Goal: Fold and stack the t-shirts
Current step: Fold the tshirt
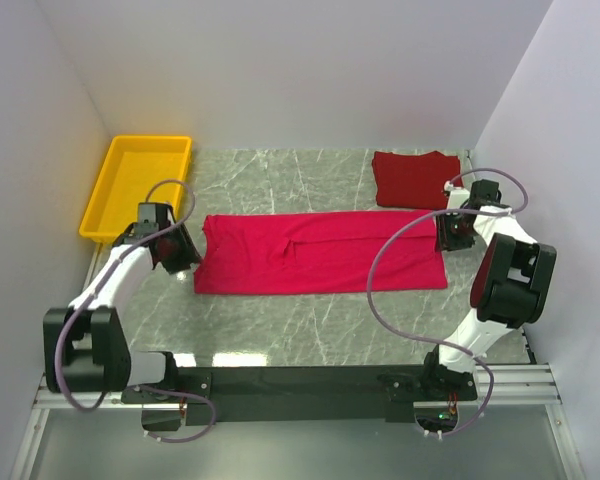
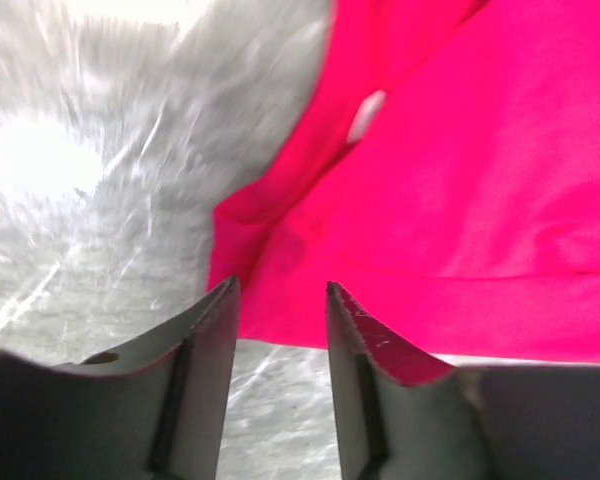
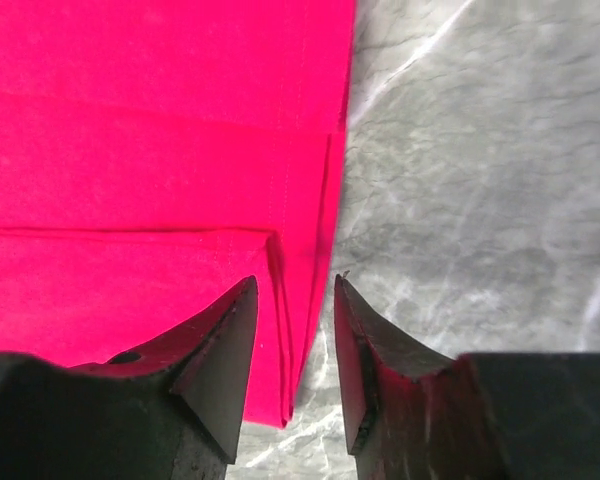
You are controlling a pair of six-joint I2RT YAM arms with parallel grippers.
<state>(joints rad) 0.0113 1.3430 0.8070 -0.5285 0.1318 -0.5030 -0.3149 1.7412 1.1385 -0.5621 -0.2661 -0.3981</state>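
Mid-table, on the grey marble-look tabletop (image 1: 280, 330), the bright crimson-pink cloth t-shirt (image 1: 320, 255) lies flat, folded into a long strip. L gripper (image 1: 185, 258) is at its left end, R gripper (image 1: 448, 235) at its right end. Both have fingers parted, gripping nothing, w/ cloth edge at the gap. Darker maroon-red t-shirt (image 1: 415, 180) sits folded at far right, apart.

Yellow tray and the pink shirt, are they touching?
Apart. The top view shows bare marble between the yellow tray and the pink shirt.
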